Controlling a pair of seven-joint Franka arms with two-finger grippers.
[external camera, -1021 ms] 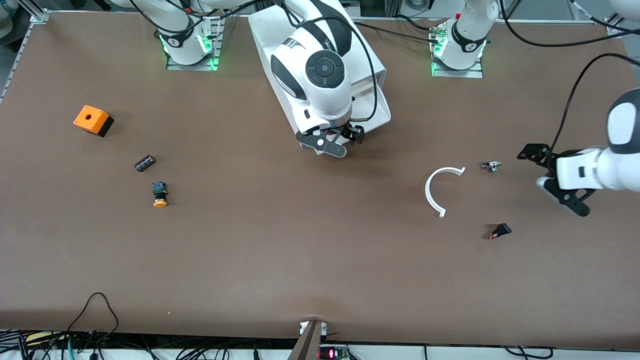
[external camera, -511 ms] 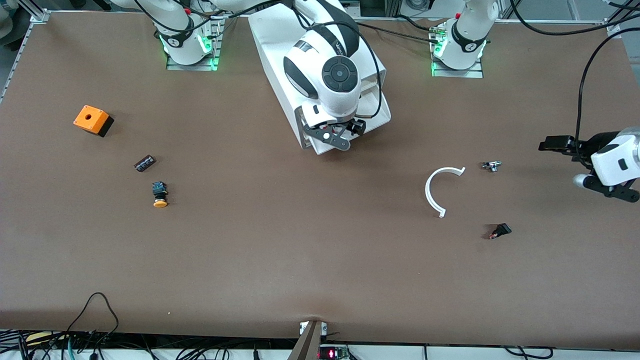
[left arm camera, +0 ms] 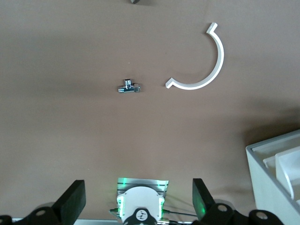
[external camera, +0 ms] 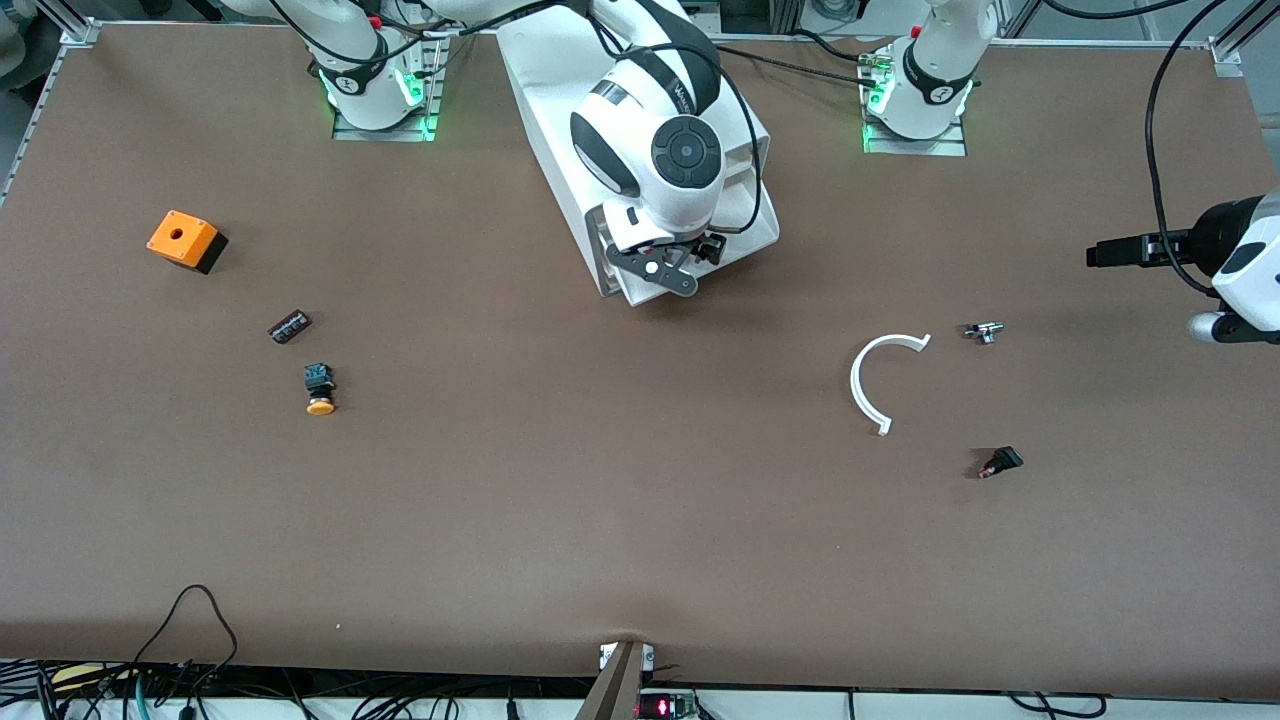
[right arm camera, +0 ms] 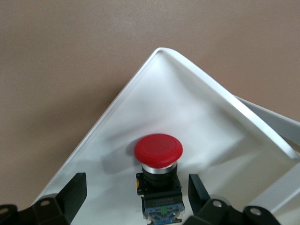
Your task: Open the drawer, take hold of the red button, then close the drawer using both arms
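The white drawer cabinet stands between the arm bases, its drawer pulled out. The button, with a red cap and a black-and-blue body, lies in the drawer. The right hand hides it in the front view. My right gripper is down over the drawer. In the right wrist view it is open, a finger on each side of the button's body, not touching. My left gripper is open and empty. It hangs high over the table toward the left arm's end.
An orange box with a hole, a small black part and an orange-yellow-capped button lie toward the right arm's end. A white curved piece, a metal fitting and a black part lie toward the left arm's end.
My right gripper has moved from past the drawer's front to over the drawer and the button. My left arm has drawn back toward its end of the table.
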